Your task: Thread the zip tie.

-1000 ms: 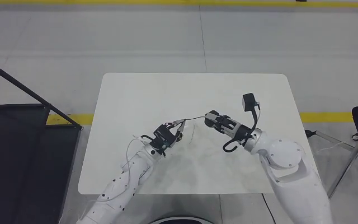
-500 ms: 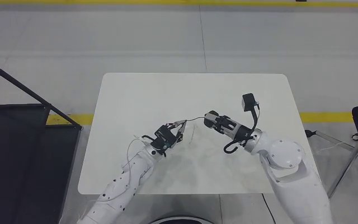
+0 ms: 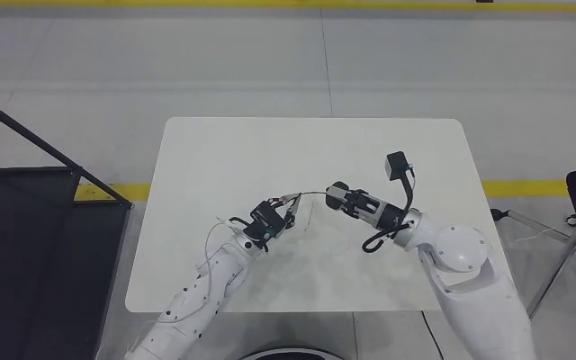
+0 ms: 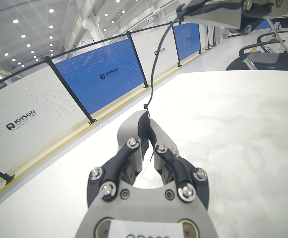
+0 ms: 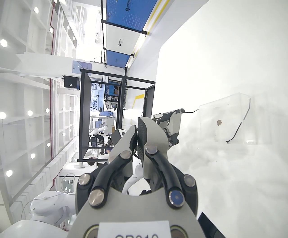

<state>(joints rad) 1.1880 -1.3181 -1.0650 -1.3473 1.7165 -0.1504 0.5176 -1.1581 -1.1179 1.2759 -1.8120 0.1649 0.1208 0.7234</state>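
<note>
Counted in the top view: one white table [image 3: 225, 162], two arms, two grippers. There are two zip ties and one clear box.

The two grippers face each other just below the middle of the top view's frame, near but apart. The left gripper [image 3: 289, 206] comes up from the lower left and the right gripper [image 3: 330, 194] comes in from the right. The zip tie [image 3: 310, 192], a thin black strap, spans the gap between them in a shallow arc above the tabletop.

In the left wrist view the left gripper [image 4: 146, 119] is pinched fully together. Its ribbed black pads [image 4: 143, 129] clamp the zip tie [image 4: 154, 67] close to the small square head, which sticks out just past the fingertips. From there the strap climbs in a curve to the right gripper [image 4: 186, 10], whose fingers are also pressed together on the strap's far end.

In the right wrist view the right gripper [image 5: 137, 129] shows no gap between its pads. The left gripper [image 5: 173, 122] sits just beyond it over the table.

The clear box [image 5: 222, 108] stands on the table just beside the left gripper. The second zip tie [image 5: 242, 121], also black, leans bent inside the box, and neither gripper touches it.
</note>
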